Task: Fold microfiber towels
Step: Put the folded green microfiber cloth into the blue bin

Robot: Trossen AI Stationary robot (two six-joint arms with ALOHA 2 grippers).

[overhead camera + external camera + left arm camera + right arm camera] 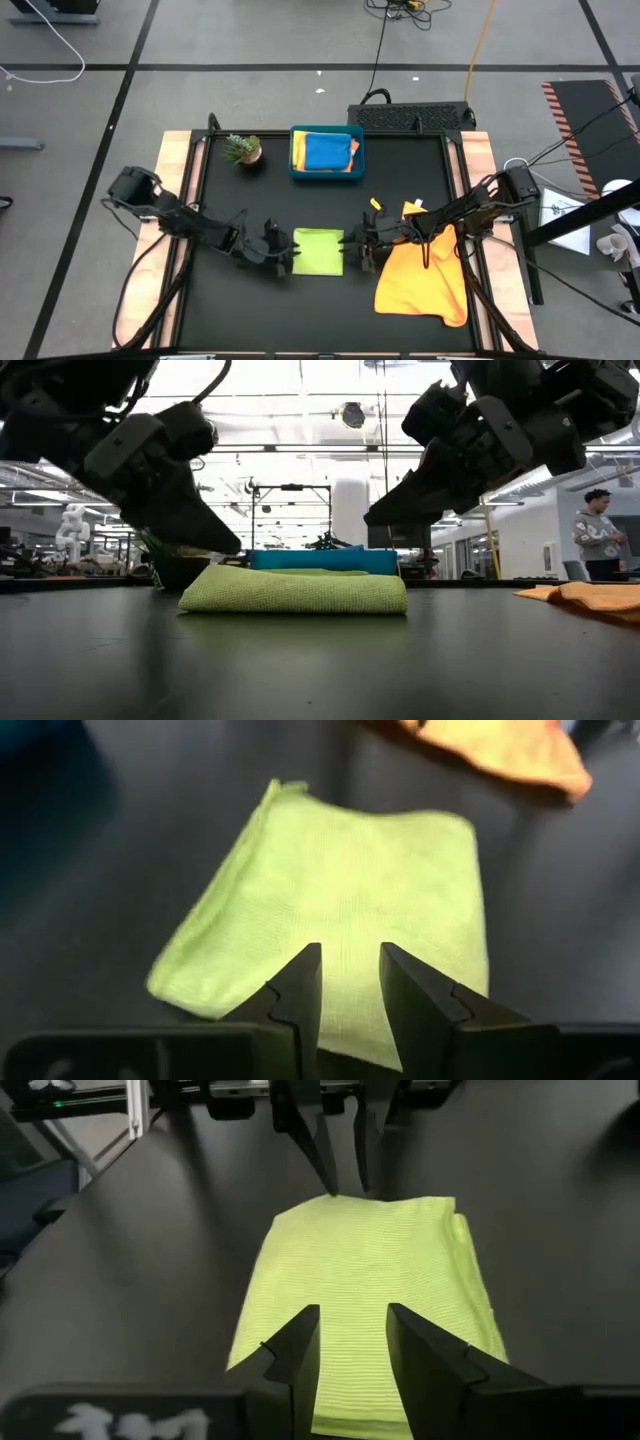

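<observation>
The folded lime green towel lies flat between the two grippers. The left gripper hangs over one edge, jaws slightly spread, gripping nothing. The right gripper faces it over the opposite edge (jaws likewise parted and empty). An orange towel lies crumpled beside the right gripper.

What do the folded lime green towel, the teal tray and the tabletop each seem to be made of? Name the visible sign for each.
Lime green towel: soft woven cloth, probably microfiber; fine ribbed texture, rounded folded edges.
Teal tray: looks rigid, probably plastic; straight walls, even colour.
Tabletop: smooth matt black sheet with faint sheen; material unclear.
</observation>
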